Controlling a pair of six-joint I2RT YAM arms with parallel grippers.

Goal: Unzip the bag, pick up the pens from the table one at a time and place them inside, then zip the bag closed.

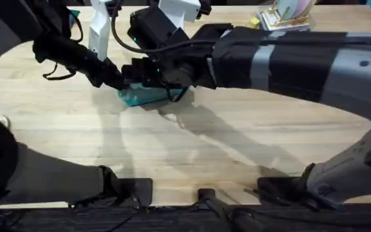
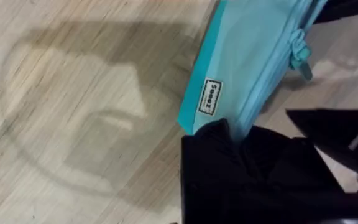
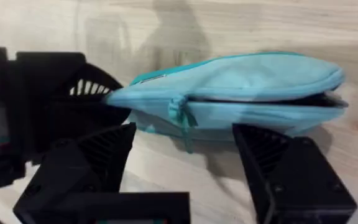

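Note:
The teal bag (image 1: 140,96) lies on the table (image 1: 192,154) at centre left, mostly under both arms. My left gripper (image 1: 118,80) is shut on one end of it; a black finger (image 2: 229,168) covers the bag (image 2: 253,56) beside its white label. In the right wrist view the bag (image 3: 241,81) lies lengthwise with its zip gaping toward the far end and the teal pull tab (image 3: 179,112) near the held end. My right gripper (image 3: 185,134) is open, its fingers (image 3: 278,162) standing either side of the pull tab and just short of the bag. The pens are out of view.
A stack of books and papers (image 1: 285,18) sits at the table's far right. The white upright parts behind the bag are mounts on my own arms. The broad front half of the wooden table lies bare under the arms' shadows.

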